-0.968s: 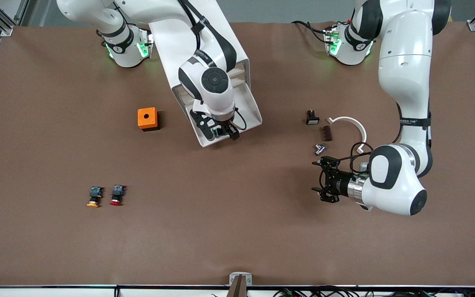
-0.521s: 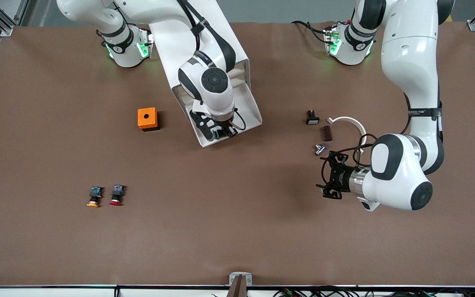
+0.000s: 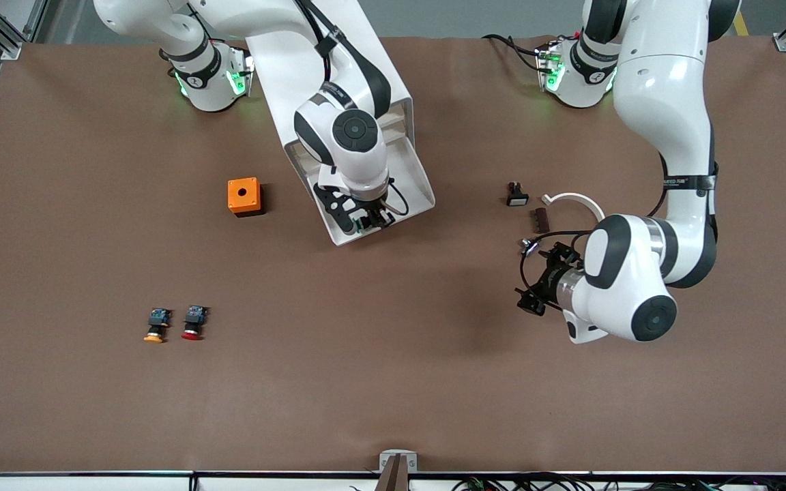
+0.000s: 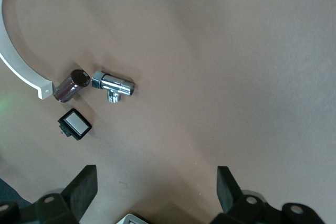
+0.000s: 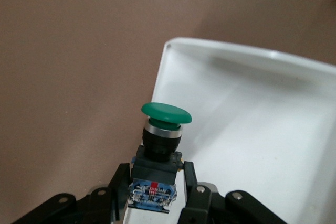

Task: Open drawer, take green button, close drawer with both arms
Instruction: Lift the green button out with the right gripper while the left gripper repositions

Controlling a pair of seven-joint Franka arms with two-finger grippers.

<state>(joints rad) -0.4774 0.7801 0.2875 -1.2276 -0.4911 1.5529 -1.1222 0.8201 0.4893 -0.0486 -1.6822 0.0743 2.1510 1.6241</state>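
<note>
right claw (image 5: 156, 182) grips the button (image 5: 160, 145) over the drawer (image 5: 252, 129), half hidden by its wrist; left claw (image 4: 152, 190) gapes.

— What was hidden near the cabinet (image 3: 403, 112)?

— The right arm (image 3: 311, 75) covered most of it, so the slat fronts could not be counted. Its wrist also hid much of the drawer (image 3: 412, 179), and the button (image 3: 364, 222) was only a small dark speck under the right gripper (image 3: 366, 219). In the right wrist view the button's (image 5: 156, 153) blocky body was wholly inside the picture.

— And at the left arm's end?

— The left gripper (image 3: 536, 283) was partly masked by its own wrist. The white curved piece (image 4: 16, 69) was cut off at the left wrist picture's edge. The orange-capped button (image 3: 155, 326) and red-capped button (image 3: 192, 323) were too small for detail.
</note>
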